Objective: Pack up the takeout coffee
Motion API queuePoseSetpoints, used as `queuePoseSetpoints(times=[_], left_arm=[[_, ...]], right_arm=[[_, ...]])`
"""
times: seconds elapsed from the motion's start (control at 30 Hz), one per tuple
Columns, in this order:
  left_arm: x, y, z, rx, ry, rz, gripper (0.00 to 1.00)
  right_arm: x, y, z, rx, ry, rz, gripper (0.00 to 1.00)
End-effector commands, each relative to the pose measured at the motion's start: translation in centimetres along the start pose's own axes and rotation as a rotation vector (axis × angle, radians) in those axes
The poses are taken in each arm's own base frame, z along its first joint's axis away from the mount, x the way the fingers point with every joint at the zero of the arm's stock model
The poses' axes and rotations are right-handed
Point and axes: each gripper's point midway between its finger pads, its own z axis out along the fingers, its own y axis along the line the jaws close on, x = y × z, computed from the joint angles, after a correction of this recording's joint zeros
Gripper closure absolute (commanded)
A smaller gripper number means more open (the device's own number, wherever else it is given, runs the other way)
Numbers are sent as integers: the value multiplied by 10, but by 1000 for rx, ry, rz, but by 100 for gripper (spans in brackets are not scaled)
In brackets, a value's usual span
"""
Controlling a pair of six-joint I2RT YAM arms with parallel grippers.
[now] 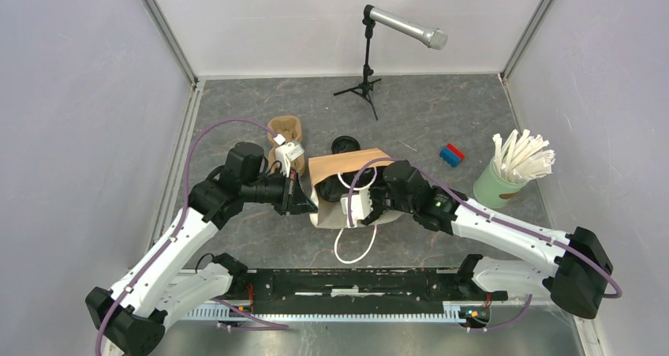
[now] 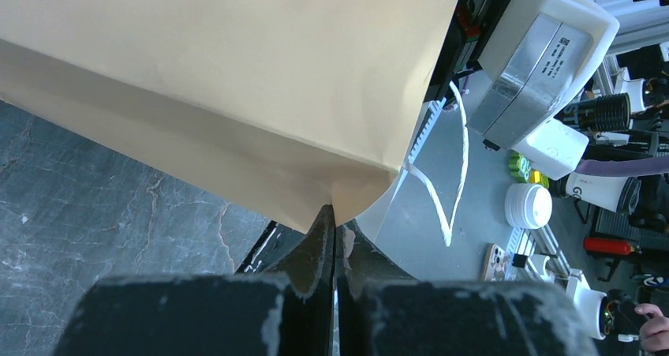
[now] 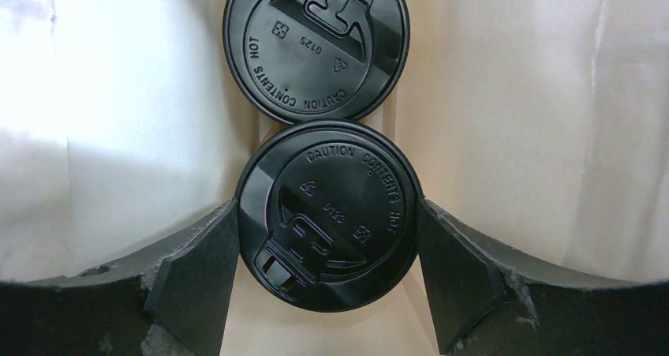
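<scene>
A brown paper bag (image 1: 347,169) with white handles stands mid-table, its mouth toward me. My left gripper (image 1: 313,204) is shut on the bag's left edge; the left wrist view shows the paper (image 2: 237,80) pinched at the fingertips (image 2: 335,223). My right gripper (image 1: 365,192) reaches into the bag. Inside, in the right wrist view, two takeout coffee cups show as black lids. The near lid (image 3: 328,174) sits between my right gripper (image 3: 326,214) fingers, both pressed against its rim. The far lid (image 3: 315,44) touches it from behind. Another black lid (image 1: 345,144) shows behind the bag.
A brown cardboard cup carrier (image 1: 285,131) lies left of the bag, behind my left wrist. A microphone on a stand (image 1: 367,80) is at the back. A pale green cup of white straws (image 1: 505,178) and a blue-and-red block (image 1: 451,155) sit at the right.
</scene>
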Motion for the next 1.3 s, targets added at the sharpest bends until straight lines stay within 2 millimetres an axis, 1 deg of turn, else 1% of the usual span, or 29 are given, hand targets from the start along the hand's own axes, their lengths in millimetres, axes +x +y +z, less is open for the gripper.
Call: queuePoseSetpoints(times=[0.0,0.1,0.23,0.33,0.47,0.6,0.73,0.83,1.07,1.27], left_arm=[[-4,-6,-2,29,-10,42,98],[-4,-6,-2,28,-7,45,98],[-4,-5,-1,23,-4,46,98],[-5,-4,-1,20,-2,49,98],[-6,-4,-1,18,0,55,98],[-5,-4,-2,18,3,57,98],[-5,-5,-3,17,6,61,98],[-6,-6,-4,18,3,64,98],[-5,-5,-3,17,6,62,98],[-5,-2,-2,6,5,56,98]], right_arm=[[0,-16,-5,65,-2,-5,43],[2,-21,-9,82,7,-6,43],[5,-20,-13,81,18,-4,42],[3,-24,-16,87,14,-6,42],[5,-19,-13,54,21,-10,42],[12,-15,-9,53,29,-7,42],[18,-16,-5,54,31,-3,42],[14,-17,-3,48,13,-7,42],[8,-11,1,21,-28,-6,43],[9,-6,-8,18,-29,12,43]])
